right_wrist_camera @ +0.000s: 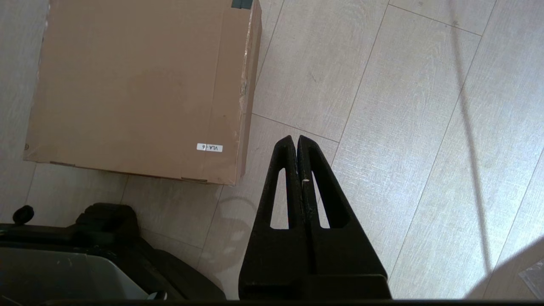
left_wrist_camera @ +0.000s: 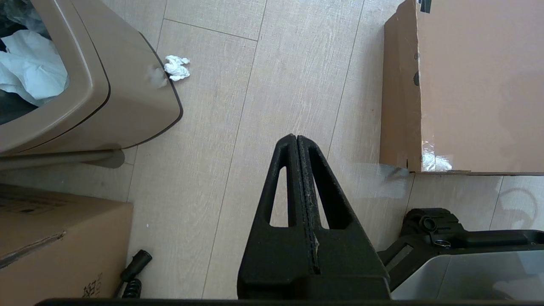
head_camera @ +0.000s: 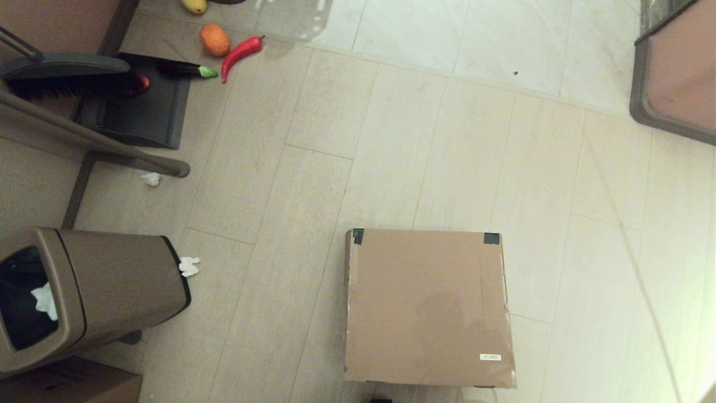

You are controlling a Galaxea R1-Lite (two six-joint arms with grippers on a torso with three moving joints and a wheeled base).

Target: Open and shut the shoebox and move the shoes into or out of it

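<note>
Nothing started: shoebox (head_camera: 428,305) lid down on floor, no shoes visible; left gripper (left_wrist_camera: 296,138) and right gripper (right_wrist_camera: 295,139) both pressed together, empty, parked beside it.

The floor (head_camera: 391,140) is laid in long, pale wood-grain planks, giving way at the far end to glossy, marble-like tiles (head_camera: 447,33) that catch a bright glare. On the left a brown plastic trash bin (head_camera: 106,291) stands with white paper inside — one crumpled tissue (head_camera: 189,266) lies just beside it, another scrap (head_camera: 151,179) farther off. A plain cardboard box (head_camera: 67,383) sits near the bin. Beyond, a dark dustpan (head_camera: 140,106) and brush (head_camera: 67,75) lie by some toy produce — a red chili (head_camera: 241,53), an orange fruit (head_camera: 215,40), an eggplant (head_camera: 184,69). A grey-framed panel (head_camera: 677,73) fills the far right corner.
</note>
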